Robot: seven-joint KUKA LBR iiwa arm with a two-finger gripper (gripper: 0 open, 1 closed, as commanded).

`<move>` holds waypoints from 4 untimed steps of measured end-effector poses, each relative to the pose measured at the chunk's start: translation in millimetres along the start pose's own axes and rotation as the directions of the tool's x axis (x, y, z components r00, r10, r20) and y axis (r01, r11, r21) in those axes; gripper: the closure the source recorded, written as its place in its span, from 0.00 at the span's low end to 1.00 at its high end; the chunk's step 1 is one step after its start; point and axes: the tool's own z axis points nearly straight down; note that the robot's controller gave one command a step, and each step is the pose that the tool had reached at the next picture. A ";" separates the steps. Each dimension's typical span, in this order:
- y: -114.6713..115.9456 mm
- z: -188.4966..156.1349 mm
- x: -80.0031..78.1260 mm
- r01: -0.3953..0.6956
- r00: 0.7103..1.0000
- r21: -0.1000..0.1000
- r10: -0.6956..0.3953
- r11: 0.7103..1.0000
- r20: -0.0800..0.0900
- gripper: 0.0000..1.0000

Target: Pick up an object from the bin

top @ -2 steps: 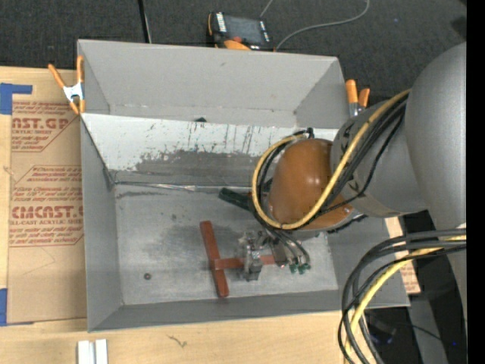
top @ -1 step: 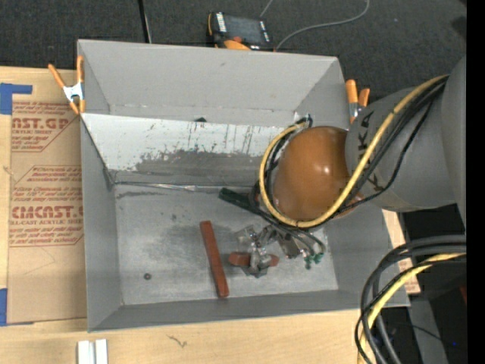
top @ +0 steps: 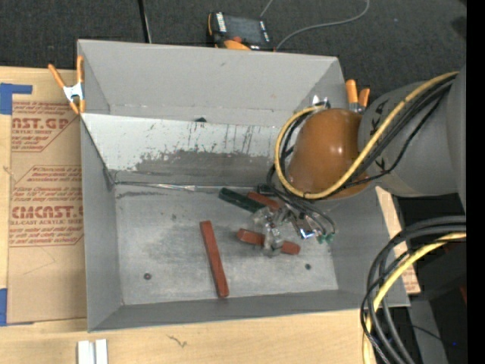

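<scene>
Gripper (top: 274, 232) low over bin (top: 151, 131) floor, right of centre, among small red bits.
Short red block (top: 248, 237) lies just left of it, a second red block (top: 289, 248) just to its near-right; can't tell if gripper is clenched, released or grasping either. Dark green tool (top: 236, 198) just beyond, far side. Long red stick (top: 214, 258) sits apart, to the left.

Indistinct gripper (top: 274, 232) among small red pieces (top: 250, 236), covering end of dark green thing (top: 236, 198); arm (top: 424, 142) cropped at right
</scene>
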 end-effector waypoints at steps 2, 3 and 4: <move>-13.5 -39.1 -33.2 0.008 1.000 0.001 -0.008 1.000 0.006 1.00; -14.3 -115.0 -51.4 0.012 1.000 0.001 -0.012 1.000 0.009 1.00; 66.5 -78.1 -30.6 0.199 0.980 -0.007 -0.199 0.980 -0.002 1.00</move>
